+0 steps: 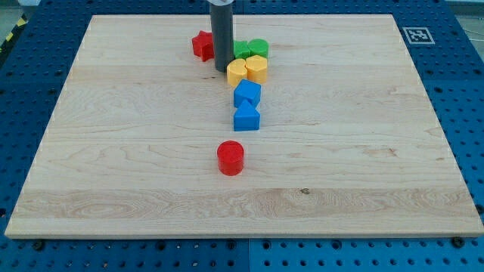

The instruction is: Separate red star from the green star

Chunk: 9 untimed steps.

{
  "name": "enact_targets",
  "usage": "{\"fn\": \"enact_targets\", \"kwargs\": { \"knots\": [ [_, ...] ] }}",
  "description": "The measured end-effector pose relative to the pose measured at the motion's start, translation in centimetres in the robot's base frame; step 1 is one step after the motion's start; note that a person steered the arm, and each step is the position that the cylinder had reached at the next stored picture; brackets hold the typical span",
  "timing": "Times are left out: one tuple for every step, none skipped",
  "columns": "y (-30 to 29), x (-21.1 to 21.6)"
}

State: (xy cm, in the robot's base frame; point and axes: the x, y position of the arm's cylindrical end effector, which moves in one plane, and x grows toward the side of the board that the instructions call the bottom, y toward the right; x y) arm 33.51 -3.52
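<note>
Red star (202, 44) sits near the table's (113, 166) top edge, left of centre; my tip (221, 70) stands just to its right, between it and the green star (240, 51), which is partly hidden behind the rod so contact on either side cannot be judged. No fingers on this arm, only the rod, so nothing is held. Outward from there: green cylinder (259, 47) right of the green star, two yellow blocks (237, 72) (257, 68) just below, then blue block (246, 94), blue triangular block (246, 117), and red cylinder (231, 158) apart toward the view's bottom.
</note>
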Motion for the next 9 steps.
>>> {"fn": "enact_targets", "kwargs": {
  "knots": [
    [0.0,-1.5],
    [0.0,-2.7],
    [0.0,-2.9],
    [0.0,-5.3],
    [-0.5,-6.7],
    [-2.8,-6.8],
    [-3.3,-6.1],
    [-3.8,-7.2],
    [-5.2,-10.1]
  ]
}}
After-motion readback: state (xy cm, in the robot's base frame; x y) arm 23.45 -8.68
